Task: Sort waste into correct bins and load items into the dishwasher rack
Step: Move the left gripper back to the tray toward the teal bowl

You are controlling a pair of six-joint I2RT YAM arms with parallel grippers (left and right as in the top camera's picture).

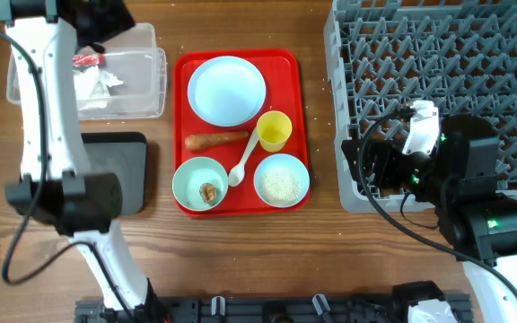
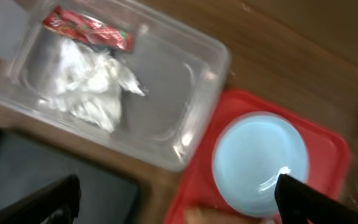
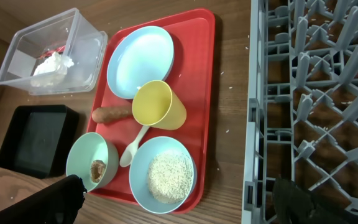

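Note:
The clear tub (image 1: 142, 85) holds the red wrapper (image 1: 88, 60) and white tissue (image 1: 97, 85), also seen in the left wrist view (image 2: 86, 28) (image 2: 89, 87). The black tray (image 1: 124, 170) lies below it. On the red tray (image 1: 285, 67) are the blue plate (image 1: 227, 90), yellow cup (image 1: 274, 130), carrot (image 1: 216, 141), white spoon (image 1: 240, 166), a bowl (image 1: 187, 179) with a brown scrap (image 1: 208, 192) and a bowl (image 1: 281, 181) of rice (image 3: 166, 176). My left gripper (image 2: 179, 205) is open and empty above the tub. My right gripper (image 3: 182, 202) is open and empty by the grey rack (image 1: 438, 63).
The rack fills the right side, and its left side (image 3: 253, 186) lies below my right fingers. Bare wood separates the red tray from the rack. The left arm (image 1: 48, 135) stretches up the left side over the black tray.

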